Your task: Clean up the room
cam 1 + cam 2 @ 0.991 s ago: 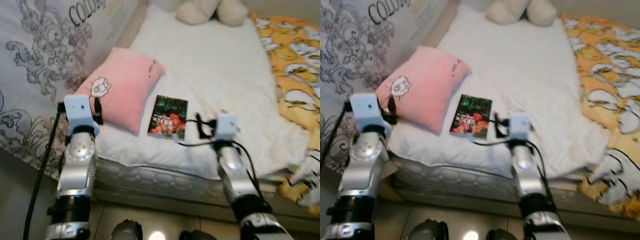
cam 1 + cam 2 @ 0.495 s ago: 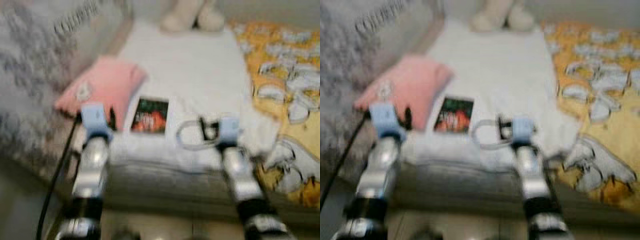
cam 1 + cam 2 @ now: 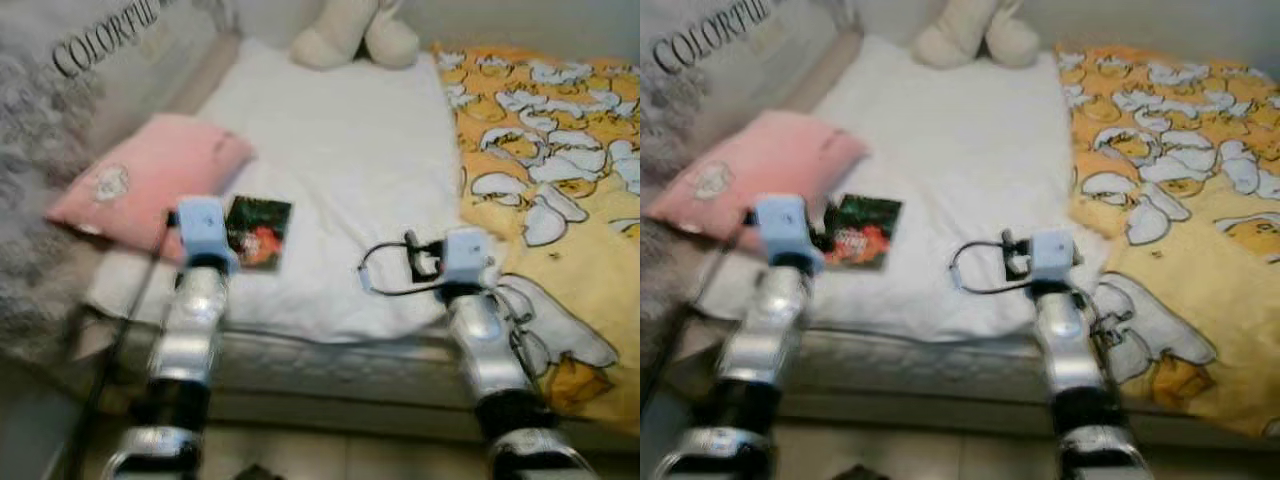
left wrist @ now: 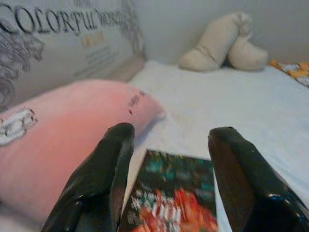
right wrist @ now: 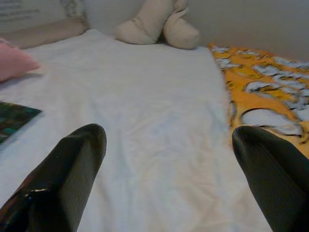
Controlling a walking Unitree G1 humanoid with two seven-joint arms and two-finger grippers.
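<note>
Book [image 3: 259, 231]: dark cover with red figures, flat on the white bed sheet [image 3: 340, 170], just beside the pink pillow [image 3: 150, 180]. We hold the left gripper [image 4: 169, 159] over its near edge, fingers spread wide, empty. Right gripper [image 5: 169, 183] hangs over bare sheet, likewise wide and empty. Risk, in our judgement: a flat cover on soft bedding may slide off or snag sheet fabric.
</note>
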